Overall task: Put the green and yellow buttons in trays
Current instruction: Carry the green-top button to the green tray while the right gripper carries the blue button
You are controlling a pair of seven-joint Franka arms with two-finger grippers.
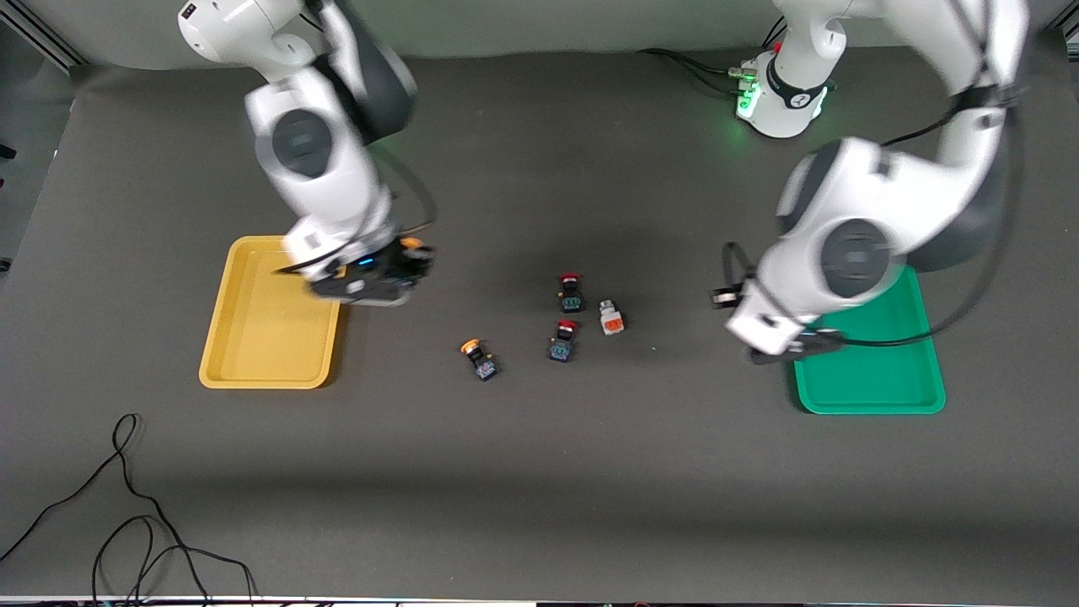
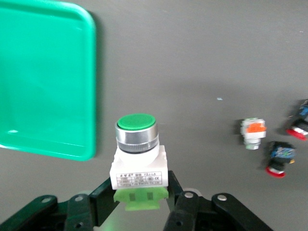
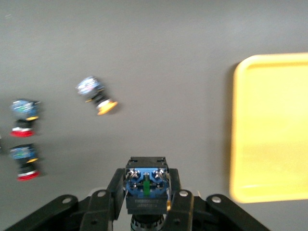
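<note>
My left gripper point(image 2: 139, 190) is shut on a green button point(image 2: 137, 154) with a white body and a round green cap. It holds it over the bare table beside the green tray point(image 2: 43, 77); the gripper point(image 1: 729, 297) and the green tray point(image 1: 872, 371) also show in the front view. My right gripper point(image 3: 146, 185) is shut on a black-blue button point(image 3: 146, 188) with an orange-yellow cap point(image 1: 411, 244). It holds it over the table just beside the yellow tray point(image 1: 265, 316). A second yellow-capped button point(image 1: 479, 357) lies on the table mid-way between the trays.
Two red-capped black-blue buttons point(image 1: 571, 291) point(image 1: 563, 340) and a white button with an orange face point(image 1: 611, 318) lie in the table's middle. Black cables point(image 1: 126, 506) lie near the front edge toward the right arm's end.
</note>
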